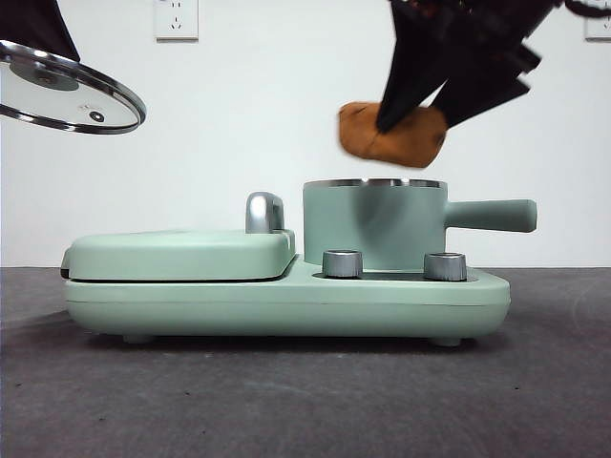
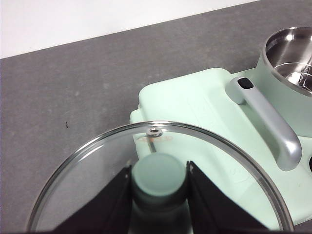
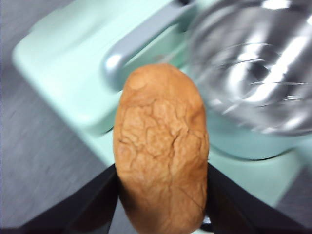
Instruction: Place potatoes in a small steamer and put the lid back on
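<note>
The right gripper (image 1: pixel 420 113) clamps the potato (image 1: pixel 392 134) in the air just above the open steamer (image 1: pixel 374 223); the left gripper (image 2: pixel 159 181) grips the glass lid (image 1: pixel 69 88) by its knob (image 2: pixel 159 176), held high, well apart from the steamer.

A mint-green cooker base (image 1: pixel 286 303) sits on a dark grey table (image 1: pixel 286 401), with two steel knobs (image 1: pixel 343 263) on its front. A flat mint-green griddle cover (image 1: pixel 181 253) with a chrome handle (image 1: pixel 264 212) lies on its one side. Behind, a white wall (image 1: pixel 267 114) carries a socket (image 1: pixel 177 17).
</note>
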